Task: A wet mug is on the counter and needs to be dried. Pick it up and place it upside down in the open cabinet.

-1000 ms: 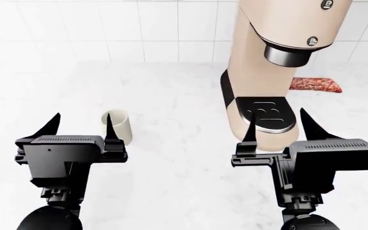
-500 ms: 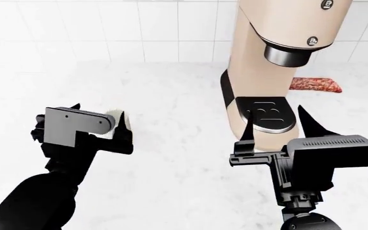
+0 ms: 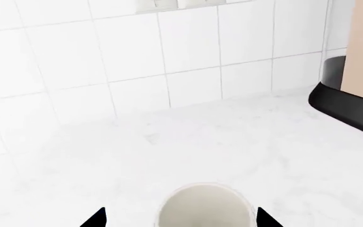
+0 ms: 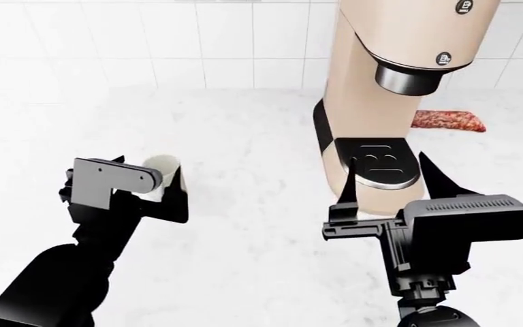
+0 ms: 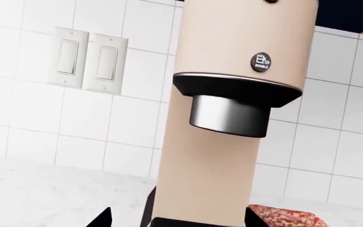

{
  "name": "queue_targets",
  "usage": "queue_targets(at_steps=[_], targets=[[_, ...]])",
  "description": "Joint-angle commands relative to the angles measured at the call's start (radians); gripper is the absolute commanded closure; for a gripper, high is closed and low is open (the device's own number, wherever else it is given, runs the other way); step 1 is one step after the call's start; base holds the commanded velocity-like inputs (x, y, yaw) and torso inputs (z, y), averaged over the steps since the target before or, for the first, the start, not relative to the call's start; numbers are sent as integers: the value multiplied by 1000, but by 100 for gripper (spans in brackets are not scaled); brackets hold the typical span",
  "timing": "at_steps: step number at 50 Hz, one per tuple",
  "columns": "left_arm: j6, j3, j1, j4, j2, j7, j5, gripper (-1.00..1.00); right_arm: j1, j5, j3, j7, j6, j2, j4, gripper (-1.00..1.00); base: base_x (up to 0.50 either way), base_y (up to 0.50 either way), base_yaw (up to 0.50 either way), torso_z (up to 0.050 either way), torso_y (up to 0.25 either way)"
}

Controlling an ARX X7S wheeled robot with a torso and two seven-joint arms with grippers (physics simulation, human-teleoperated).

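The cream-white mug [image 4: 163,163] stands upright on the white marble counter [image 4: 243,225], left of the coffee machine. My left gripper [image 4: 152,182] is tipped downward and straddles the mug. In the left wrist view the mug's open mouth [image 3: 203,208] lies between the two black fingertips [image 3: 96,219], with a gap on each side, so the left gripper [image 3: 180,220] is open. My right gripper [image 4: 389,180] hovers open and holds nothing in front of the machine's base; its own camera shows it [image 5: 178,220] facing the machine. The cabinet is out of view.
A tall beige coffee machine [image 4: 380,68] with a black drip tray [image 4: 380,163] stands at the right, close ahead of my right gripper. A reddish slab of meat [image 4: 449,120] lies behind it. White wall tiles and two light switches [image 5: 90,59] back the counter.
My left gripper tipped downward and moved forward around the mug. In the last half second it shifted only slightly. The right gripper drifted a little lower and left.
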Motion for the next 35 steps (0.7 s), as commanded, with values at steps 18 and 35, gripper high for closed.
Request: queue_targets(at_steps=[18, 35], targets=[[71, 28, 22, -198, -18, -1, 71, -100, 4, 11, -18, 13, 4, 11, -3, -100, 0, 0, 0, 0, -1], [76, 40, 7, -249, -6, -59, 114, -100, 5, 14, -28, 21, -2, 19, -1, -100, 0, 0, 0, 0, -2]])
